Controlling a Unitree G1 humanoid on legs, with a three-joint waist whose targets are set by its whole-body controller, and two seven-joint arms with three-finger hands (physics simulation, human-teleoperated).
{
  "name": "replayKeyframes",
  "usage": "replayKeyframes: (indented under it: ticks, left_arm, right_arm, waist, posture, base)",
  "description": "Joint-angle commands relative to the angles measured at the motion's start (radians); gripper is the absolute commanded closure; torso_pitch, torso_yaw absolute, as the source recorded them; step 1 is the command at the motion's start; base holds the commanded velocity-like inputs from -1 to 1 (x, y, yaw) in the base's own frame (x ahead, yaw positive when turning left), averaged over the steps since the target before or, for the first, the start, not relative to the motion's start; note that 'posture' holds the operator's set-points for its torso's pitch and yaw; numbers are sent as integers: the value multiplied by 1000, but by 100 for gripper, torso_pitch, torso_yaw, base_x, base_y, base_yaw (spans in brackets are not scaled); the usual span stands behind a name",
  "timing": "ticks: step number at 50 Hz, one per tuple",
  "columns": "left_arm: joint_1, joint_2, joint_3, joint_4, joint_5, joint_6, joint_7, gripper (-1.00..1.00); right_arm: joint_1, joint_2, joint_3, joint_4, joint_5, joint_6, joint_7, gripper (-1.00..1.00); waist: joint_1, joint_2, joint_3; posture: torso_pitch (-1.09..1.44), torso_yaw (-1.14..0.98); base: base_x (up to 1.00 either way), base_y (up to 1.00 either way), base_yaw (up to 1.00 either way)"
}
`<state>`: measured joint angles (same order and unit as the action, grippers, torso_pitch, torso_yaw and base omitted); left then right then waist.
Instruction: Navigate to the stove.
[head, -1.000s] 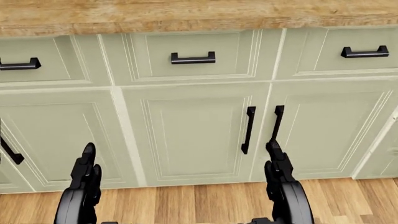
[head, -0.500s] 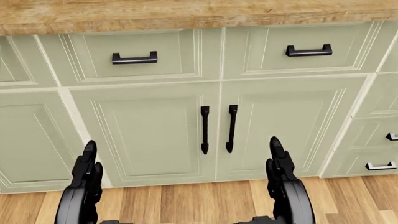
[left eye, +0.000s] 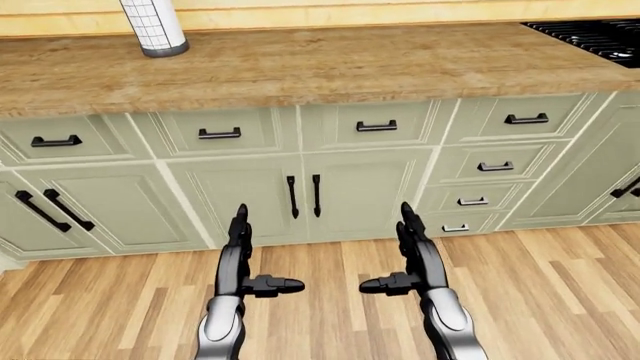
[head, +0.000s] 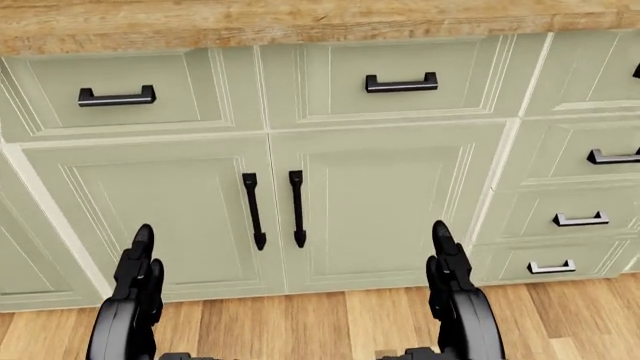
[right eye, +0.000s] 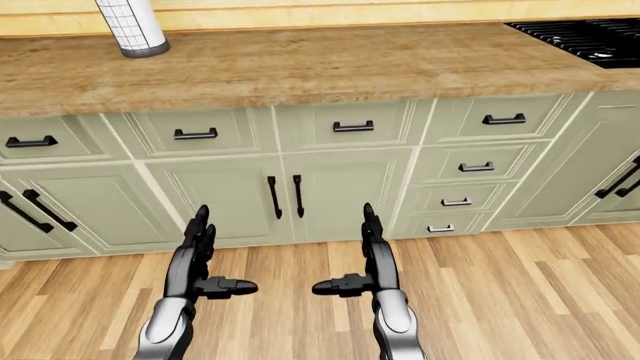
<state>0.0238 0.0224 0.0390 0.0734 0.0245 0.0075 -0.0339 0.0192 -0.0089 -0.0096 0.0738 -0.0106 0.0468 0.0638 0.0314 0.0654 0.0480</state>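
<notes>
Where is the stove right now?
The stove peeks in at the top right corner of the right-eye view, set into the wooden counter, above the drawers.

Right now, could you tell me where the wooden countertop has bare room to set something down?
The wooden countertop is bare between the gridded white cylinder at upper left and the black stove at upper right. Only those two ends are taken.

Black hands (left eye: 245, 255), silver forearms (left eye: 220, 334)

Cabinets (left eye: 350, 195) above left hand (left eye: 238, 259) — pale sage green, black handles (left eye: 303, 195). Counter (left eye: 300, 67): light wood grain. Stove (right eye: 585, 37) far right — black. Cylinder (left eye: 153, 26): white, grid-lined.
</notes>
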Motion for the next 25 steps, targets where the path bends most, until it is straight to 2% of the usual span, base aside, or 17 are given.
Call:
replayKeyframes:
  ticks: [1,3,4,6,8,9,11,12,13,16,19,25]
  left_arm:
    - [-20,-4,-11,-47,-2,-28,-3,-100]
    - [-20,-4,-11,-47,-2,-28,-3,-100]
    - [-20,-4,-11,-48,-2,-28,-2,-100]
    - [-20,-4,-11,-47,-2,-28,-2,-100]
    - [-20,-4,-11,-47,-2,-28,-3,-100]
    - [-20,-4,-11,-47,-2,-28,-3,-100]
    - [-20,-4,-11,-47,-2,-28,-3,-100]
    - [-20,-4,-11,-47,-2,-29,-3,-100]
    - [-20,-4,-11,-47,-2,-28,-3,-100]
    - [-20,-4,-11,-47,-2,-28,-3,-100]
    - [-20,-4,-11,-47,-2,-28,-3,-100]
    - [-20,-4,-11,-47,-2,-29,-3,-100]
  right_arm:
    - [-18,-10,-15,-53,2,-33,-4,-100]
    - [-18,-10,-15,-54,2,-32,-4,-100]
    - [-18,-10,-16,-52,2,-34,-4,-100]
    - [-17,-9,-15,-55,1,-32,-5,-100]
    - [-18,-9,-15,-55,1,-31,-6,-100]
    - [-17,-9,-15,-57,1,-29,-6,-100]
    - [-19,-10,-17,-51,1,-34,-5,-100]
    - [-19,-10,-17,-53,1,-33,-5,-100]
    - [-18,-10,-16,-54,1,-33,-5,-100]
    - [-17,-10,-15,-55,1,-32,-4,-100]
    - [-18,-10,-15,-56,0,-31,-5,-100]
    - [-18,-10,-15,-56,-1,-31,-5,-100]
  waist:
    - [-7,6,-23]
    - [-7,5,-36]
    - [-6,-1,-34]
    - [-3,-25,-27]
    - [-3,-60,-22]
    - [-5,-86,-27]
    - [-22,-188,-56]
    - [-21,-109,-29]
    - [-25,-123,-29]
    - [-25,-97,-34]
    - [-22,-71,-21]
    - [-14,-49,-21]
  posture:
    - [0,0]
    - [0,0]
    - [0,0]
    - [0,0]
    - [0,0]
    - [0,0]
    - [0,0]
    - [0,0]
    - [0,0]
    - [0,0]
    - [0,0]
    - [0,0]
  base:
    - [0,-58,0]
    - [0,-57,0]
    - [0,-57,0]
    - [0,-57,0]
    - [0,-57,0]
    - [0,-57,0]
    - [0,-56,0]
    - [0,-56,0]
    - [0,-56,0]
    - [0,-56,0]
    - [0,-52,0]
    - [0,-49,0]
